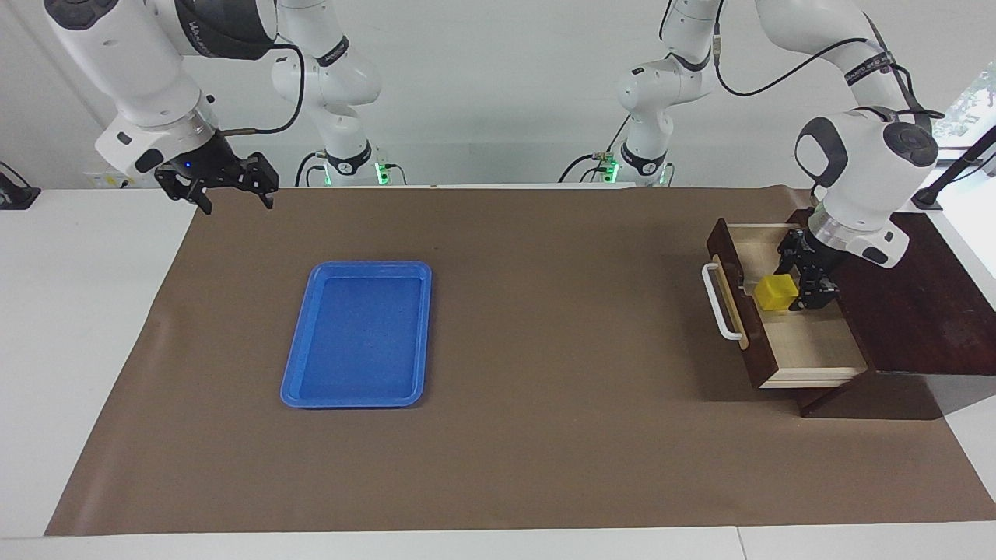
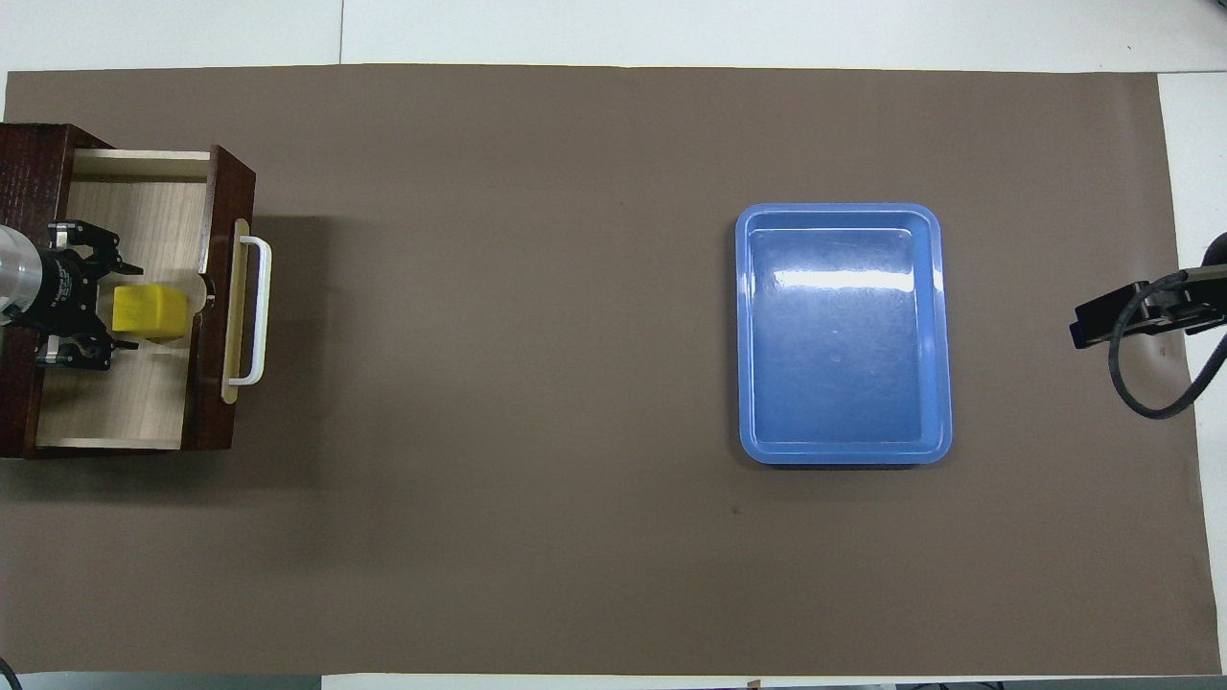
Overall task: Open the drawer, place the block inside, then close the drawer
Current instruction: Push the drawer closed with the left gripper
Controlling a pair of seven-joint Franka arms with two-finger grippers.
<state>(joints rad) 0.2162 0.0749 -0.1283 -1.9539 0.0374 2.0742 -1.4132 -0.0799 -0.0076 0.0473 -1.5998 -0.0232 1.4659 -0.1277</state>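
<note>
The yellow block (image 1: 776,292) sits inside the pulled-out drawer (image 1: 809,342), close to its front panel. The left gripper (image 1: 805,274) hangs over the drawer just beside the block, fingers spread apart. The right gripper (image 1: 231,183) waits with fingers open, well apart from the drawer.

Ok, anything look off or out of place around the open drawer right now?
Nothing stands out. The small yellow cube sits in the pulled-out dark wooden drawer, upright, just inside the drawer front, with the left hand spread around it. The flat blue plastic tray lies square on the brown mat.
</note>
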